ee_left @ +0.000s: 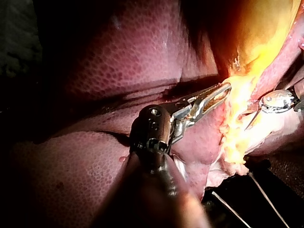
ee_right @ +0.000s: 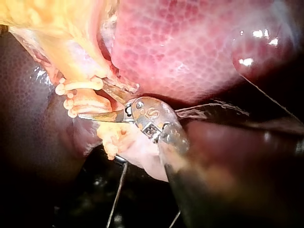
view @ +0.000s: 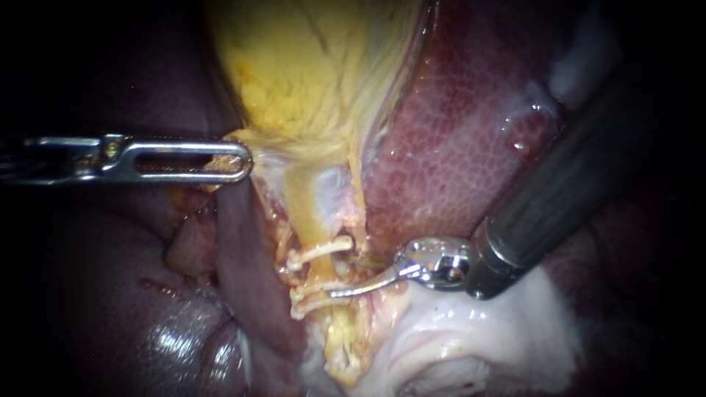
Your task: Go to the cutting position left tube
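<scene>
My right wrist view shows both blades of my right instrument (ee_right: pixel 97 102) apart, against the clips (ee_right: pixel 78 86) on the tube (view: pixel 301 206). In the endoscope the tube runs centrally below the gallbladder (view: pixel 309 66). My left instrument (view: pixel 237 159) is clamped on the gallbladder's left edge.

1. The left tube (view: pixel 303 209), pale yellow and glistening, runs from the gallbladder (view: pixel 309 66) down the middle of the frame.
2. Three whitish clips (view: pixel 320 250) cross it just below centre, one above the other.

Left instrument (view: pixel 243 160) clamps gallbladder (view: pixel 309 73); right instrument (view: pixel 346 273) holds its blades parted.
</scene>
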Action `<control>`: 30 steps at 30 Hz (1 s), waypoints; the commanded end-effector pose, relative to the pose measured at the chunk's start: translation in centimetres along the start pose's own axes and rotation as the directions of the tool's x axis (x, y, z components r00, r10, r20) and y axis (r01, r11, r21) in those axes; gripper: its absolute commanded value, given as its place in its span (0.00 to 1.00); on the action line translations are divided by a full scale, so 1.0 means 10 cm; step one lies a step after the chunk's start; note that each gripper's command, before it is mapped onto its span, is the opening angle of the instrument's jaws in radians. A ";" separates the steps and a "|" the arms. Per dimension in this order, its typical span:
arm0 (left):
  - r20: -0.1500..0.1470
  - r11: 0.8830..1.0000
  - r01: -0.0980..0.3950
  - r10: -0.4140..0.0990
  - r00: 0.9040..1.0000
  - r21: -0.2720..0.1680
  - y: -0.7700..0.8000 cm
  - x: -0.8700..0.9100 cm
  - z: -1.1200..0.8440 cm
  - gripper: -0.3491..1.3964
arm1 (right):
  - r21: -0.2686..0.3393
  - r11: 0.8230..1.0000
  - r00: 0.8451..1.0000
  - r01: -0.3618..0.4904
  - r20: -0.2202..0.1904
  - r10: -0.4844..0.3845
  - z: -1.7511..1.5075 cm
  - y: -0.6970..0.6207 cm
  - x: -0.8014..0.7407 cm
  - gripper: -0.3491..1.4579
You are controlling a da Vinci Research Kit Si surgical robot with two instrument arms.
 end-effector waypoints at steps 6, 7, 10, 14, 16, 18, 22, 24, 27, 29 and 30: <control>0.000 1.000 0.000 0.000 1.000 0.000 0.005 -0.001 0.001 0.00 | 0.083 0.996 1.000 -0.009 -0.028 0.012 0.004 -0.009 0.006 0.96; 0.000 1.000 0.000 0.000 1.000 0.000 0.006 -0.001 0.002 0.00 | 0.093 0.996 1.000 -0.006 -0.026 0.008 0.005 -0.011 0.008 0.95; 0.000 1.000 -0.001 0.001 1.000 0.000 0.010 -0.001 0.003 0.00 | 0.116 0.993 1.000 -0.015 -0.023 0.017 0.010 -0.013 0.011 0.95; 0.000 1.000 -0.001 0.001 1.000 0.000 0.013 -0.001 0.004 0.00 | 0.155 0.988 0.999 -0.018 -0.031 0.023 0.019 -0.011 0.017 0.94; 0.000 1.000 -0.001 0.001 1.000 0.000 0.014 -0.001 0.005 0.00 | 0.169 0.986 0.999 -0.017 -0.034 0.023 0.024 -0.009 0.020 0.94; 0.001 1.000 -0.001 0.001 1.000 -0.001 0.015 -0.001 0.006 0.00 | 0.180 0.984 0.999 -0.017 -0.041 0.025 0.027 -0.008 0.022 0.94; 0.002 1.000 -0.002 0.002 1.000 -0.003 0.015 0.000 0.010 0.00 | 0.188 0.982 0.999 -0.019 -0.045 0.028 0.032 -0.007 0.024 0.94; 0.004 1.000 -0.003 0.003 1.000 -0.005 0.016 0.001 0.014 0.00 | 0.186 0.982 0.999 -0.020 -0.046 0.029 0.035 -0.006 0.026 0.94; 0.005 1.000 -0.003 0.003 1.000 -0.007 0.016 0.003 0.018 0.00 | 0.184 0.983 0.998 -0.018 -0.050 0.028 0.040 -0.005 0.026 0.94; 0.006 1.000 -0.004 0.004 1.000 -0.007 0.017 0.003 0.021 0.00 | 0.187 0.982 0.998 -0.017 -0.051 0.027 0.043 -0.005 0.025 0.94; 0.008 1.000 -0.004 0.004 1.000 -0.010 0.018 0.003 0.022 0.00 | 0.188 0.982 0.998 -0.022 -0.053 0.033 0.045 -0.004 0.026 0.93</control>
